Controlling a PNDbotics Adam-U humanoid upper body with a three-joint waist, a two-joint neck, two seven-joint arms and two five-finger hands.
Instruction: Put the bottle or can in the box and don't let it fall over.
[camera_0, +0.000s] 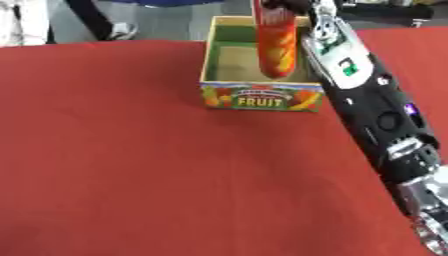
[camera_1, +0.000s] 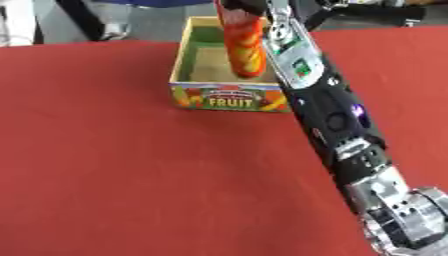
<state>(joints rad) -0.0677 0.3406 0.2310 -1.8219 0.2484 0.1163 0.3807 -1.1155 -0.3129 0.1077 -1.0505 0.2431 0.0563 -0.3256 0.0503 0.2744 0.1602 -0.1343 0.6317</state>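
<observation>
Can (camera_0: 276, 45), tall, orange-red with yellow patches, hangs upright near the top centre of the frame, its lower end inside the open mouth of the box (camera_0: 261, 96); whether its base already touches the box floor cannot be told from either view. It sits toward the right side of the box, close to the right wall; the right hand (camera_0: 282, 6) grips it at its upper end, right at the top edge of the frame, where the fingers appear closed round the can, though most of the hand is cut off by the frame.

To do this step well, as I judge it: keep the can vertical while it goes down; bring it a little toward the middle of the box so it clears the right wall; let the base meet the floor flat before the fingers open; then spread them evenly and lift the hand straight up, so nothing drags the tall can sideways; a tall, narrow can tips easily.

Counted: one can; one cardboard box, marked FRUIT on its near wall; one red desk (camera_0: 131, 165) under it; one robot arm in view, the right, reaching in from the lower right corner; the left hand shows nowhere.
</observation>
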